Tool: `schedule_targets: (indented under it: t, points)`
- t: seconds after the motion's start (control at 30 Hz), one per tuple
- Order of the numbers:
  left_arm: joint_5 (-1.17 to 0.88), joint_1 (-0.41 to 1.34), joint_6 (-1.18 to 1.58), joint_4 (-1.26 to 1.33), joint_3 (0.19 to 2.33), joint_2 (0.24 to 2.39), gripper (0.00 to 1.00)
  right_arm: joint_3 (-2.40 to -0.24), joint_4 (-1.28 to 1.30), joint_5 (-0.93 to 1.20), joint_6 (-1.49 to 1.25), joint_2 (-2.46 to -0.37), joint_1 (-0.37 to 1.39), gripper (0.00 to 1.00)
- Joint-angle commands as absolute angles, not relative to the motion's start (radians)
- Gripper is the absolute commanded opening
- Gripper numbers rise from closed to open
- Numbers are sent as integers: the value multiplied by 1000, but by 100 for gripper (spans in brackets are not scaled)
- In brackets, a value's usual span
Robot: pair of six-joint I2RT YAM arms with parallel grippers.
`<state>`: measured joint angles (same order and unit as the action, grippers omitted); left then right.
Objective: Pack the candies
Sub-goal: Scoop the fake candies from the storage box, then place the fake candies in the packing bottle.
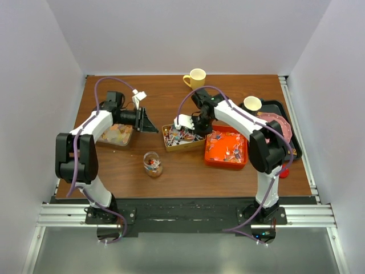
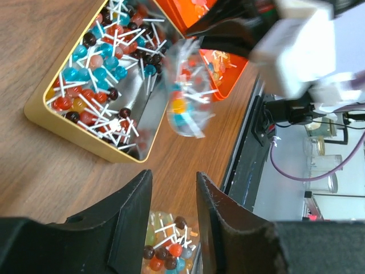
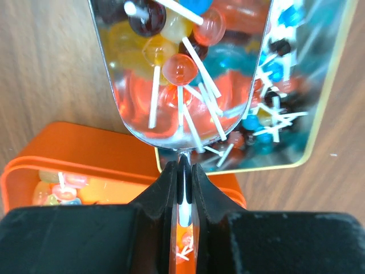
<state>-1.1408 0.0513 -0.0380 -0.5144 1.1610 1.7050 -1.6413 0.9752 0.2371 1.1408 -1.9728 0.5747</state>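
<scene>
**Candies [image 2: 97, 74] riding in a scoop above the gold tin**

Nearest the bases, a small glass jar [image 1: 153, 164] is standing on the brown wooden table [image 1: 188, 177], holding a few lollipops on white sticks. The left arm is folding up from its base, its elbow jutting toward the left wall and its wrist bending so that the left gripper [image 2: 174, 178] is pointing sideways toward the middle of the table. Its black fingers are standing apart with nothing between them (the jar is showing beyond the gap, well clear of them).

The right arm is arching up and over from its base, and its wrist is dipping down over the tin. The right gripper [image 3: 183, 168] is pinching the thin handle of a clear plastic scoop [image 3: 171, 123], jaws pressed tight on it. The scoop is carrying glossy round lollipops in red, yellow, blue and dark brown.

Beneath it, the rectangular gold tin [image 2: 40, 108] is lying heaped with more of them. An orange tray [image 1: 225, 165] of wrapped pieces is sitting just beside it on the right, and a shallow tray [image 1: 108, 140] of pastel sweets is sitting on the left, partly under the left arm.

Farthest off, a yellow mug [image 1: 197, 78] is standing by the plain white wall.
</scene>
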Motion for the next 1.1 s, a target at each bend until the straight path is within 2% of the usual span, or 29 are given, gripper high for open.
schedule_targets:
  t: [0.0,0.33,0.57,0.83,1.07]
  points:
    - [-1120,32,-49,-500,1141,1637,42,-1670,963,348,1128,-1859,575,0]
    - [-942,-43,-34,-465,1085,1545,43,-1891,1291,132,1170,-1894,673,0]
    - [-876,-95,-8,-440,1062,1502,43,-1927,1338,-20,1171,-1904,808,0]
    - [-880,-127,37,-396,977,1422,44,-2184,1483,-78,1120,-2032,891,0]
    - [-876,-135,49,-371,936,1362,45,-2186,1502,-201,1146,-2048,971,0]
